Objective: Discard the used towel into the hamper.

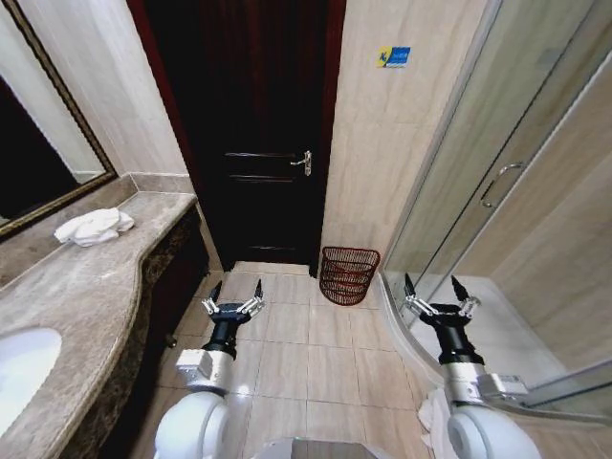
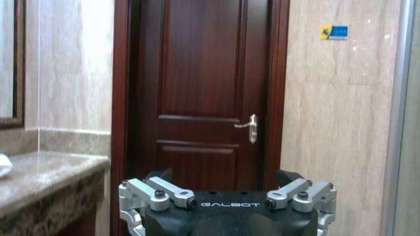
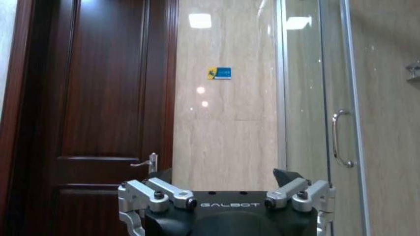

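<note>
Hovering high over bare floor tiles [image 1: 316, 354], the left gripper [image 1: 236, 292] and right gripper [image 1: 435, 285] both stand wide apart in the jaws, holding and touching nothing. Ahead and between them, nearer the right one, the hamper [image 1: 348, 274] stands against the wall beside the dark door [image 1: 253, 124]. The head view alone shows it; the white towel [image 1: 94, 227] is on the counter [image 1: 86, 287] far left of the left gripper. The shower's glass door [image 3: 328, 123] flanks the right gripper closely.
</note>
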You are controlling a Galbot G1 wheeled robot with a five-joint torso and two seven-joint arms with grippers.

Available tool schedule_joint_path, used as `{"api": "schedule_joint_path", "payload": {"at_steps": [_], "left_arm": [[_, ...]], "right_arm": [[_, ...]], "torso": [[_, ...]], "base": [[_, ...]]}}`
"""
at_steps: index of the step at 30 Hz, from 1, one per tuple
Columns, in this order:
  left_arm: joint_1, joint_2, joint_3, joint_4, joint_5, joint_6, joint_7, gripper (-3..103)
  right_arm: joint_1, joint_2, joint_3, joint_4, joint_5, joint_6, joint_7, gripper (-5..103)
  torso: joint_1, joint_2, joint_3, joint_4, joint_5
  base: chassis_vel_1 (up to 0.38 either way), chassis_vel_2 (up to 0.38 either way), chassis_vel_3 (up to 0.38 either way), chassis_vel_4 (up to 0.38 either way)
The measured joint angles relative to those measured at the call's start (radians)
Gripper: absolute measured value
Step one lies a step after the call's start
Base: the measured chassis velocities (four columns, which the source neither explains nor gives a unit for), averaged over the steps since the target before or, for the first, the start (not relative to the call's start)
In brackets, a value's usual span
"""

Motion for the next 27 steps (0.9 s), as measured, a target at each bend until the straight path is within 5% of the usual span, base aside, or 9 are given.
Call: {"api": "schedule_joint_path", "payload": {"at_steps": [15,27], "left_arm": [[-0.001,0.000,-0.016,-0.028,-0.027,0.071,0.037,100],[-0.010,0.000,0.004,0.013,-0.003,-0.100,0.082,100]], "right_arm": [[-0.002,0.010,-0.021,-0.012,0.020,-0.022,0.004,100],[-0.009,0.032,-0.031,0.021,0.024,-0.063,-0.045,100]], "torso": [[0.000,0.000,0.000,-0.0001,-0.0001],[0.000,0.000,0.000,-0.0002,-0.0001]], "base": [[0.000,0.000,0.000,0.000],[0.000,0.000,0.000,0.000]]}}
